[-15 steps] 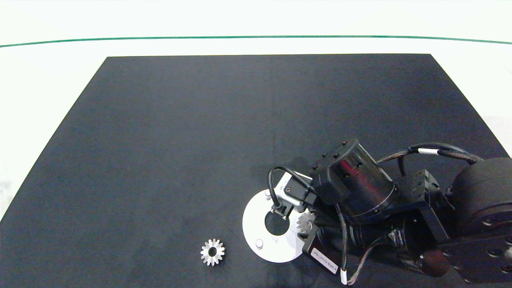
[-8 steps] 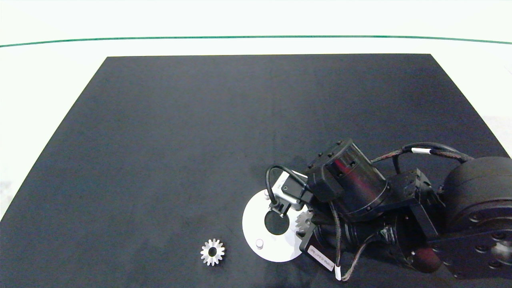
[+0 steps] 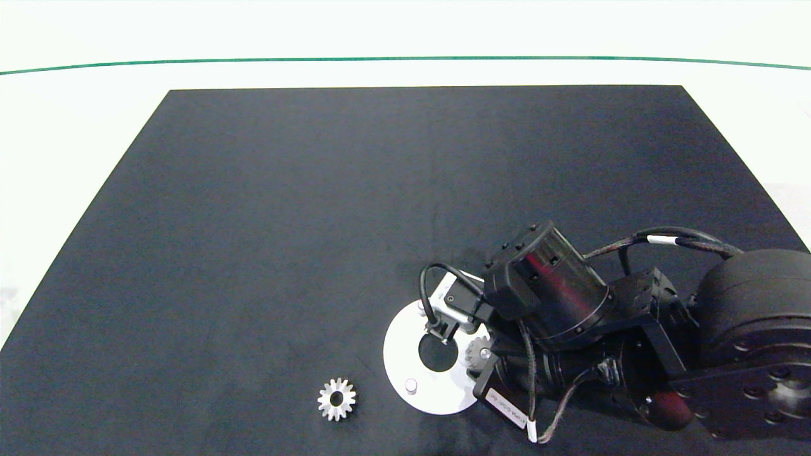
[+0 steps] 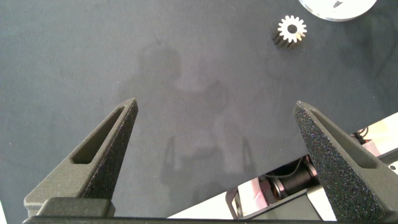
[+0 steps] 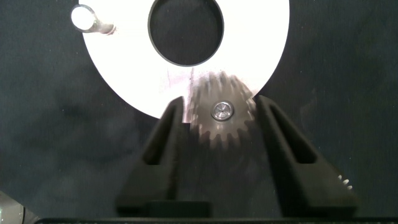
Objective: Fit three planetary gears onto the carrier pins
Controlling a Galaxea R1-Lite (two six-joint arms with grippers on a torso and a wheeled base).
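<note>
The white carrier disc (image 3: 398, 354) lies near the mat's front edge, with two bare carrier pins (image 3: 421, 308) (image 3: 410, 385) standing on it. In the right wrist view, one planetary gear (image 5: 222, 124) sits over the disc's (image 5: 124, 62) third pin, whose top shows in the gear's hole. My right gripper (image 5: 220, 101) holds this gear, its fingers closed on both sides. Another bare pin (image 5: 84, 17) shows there too. A second planetary gear (image 3: 336, 399) lies flat on the mat left of the disc. My left gripper (image 4: 216, 106) hangs open over bare mat, with that loose gear (image 4: 291, 28) beyond it.
The black mat (image 3: 317, 221) covers most of the white table. My right arm (image 3: 551, 304) and its cables cover the disc's right side and the front right corner. The left arm is outside the head view.
My right arm has shifted a little to the left, and the gear between its fingers has moved left with it onto the disc's right-hand pin. The loose gear and the disc have stayed put.
</note>
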